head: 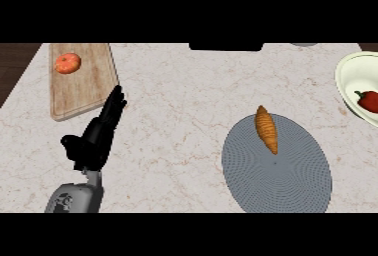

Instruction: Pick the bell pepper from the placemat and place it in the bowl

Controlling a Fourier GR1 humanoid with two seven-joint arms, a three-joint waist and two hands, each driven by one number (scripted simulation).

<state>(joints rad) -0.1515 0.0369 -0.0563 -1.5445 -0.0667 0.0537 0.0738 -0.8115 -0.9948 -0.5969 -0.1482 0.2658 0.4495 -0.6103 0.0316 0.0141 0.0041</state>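
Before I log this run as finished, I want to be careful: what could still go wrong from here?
The red bell pepper already lies in the bowl, but that bowl is cut off by the view's right edge, so how the pepper sits is hard to confirm. The left robot hand rests open beside the cutting board; a careless move could nudge it.

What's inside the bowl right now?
A red bell pepper lies inside the bowl. The view's right edge cuts off both, so the rest of the bowl's inside cannot be seen.
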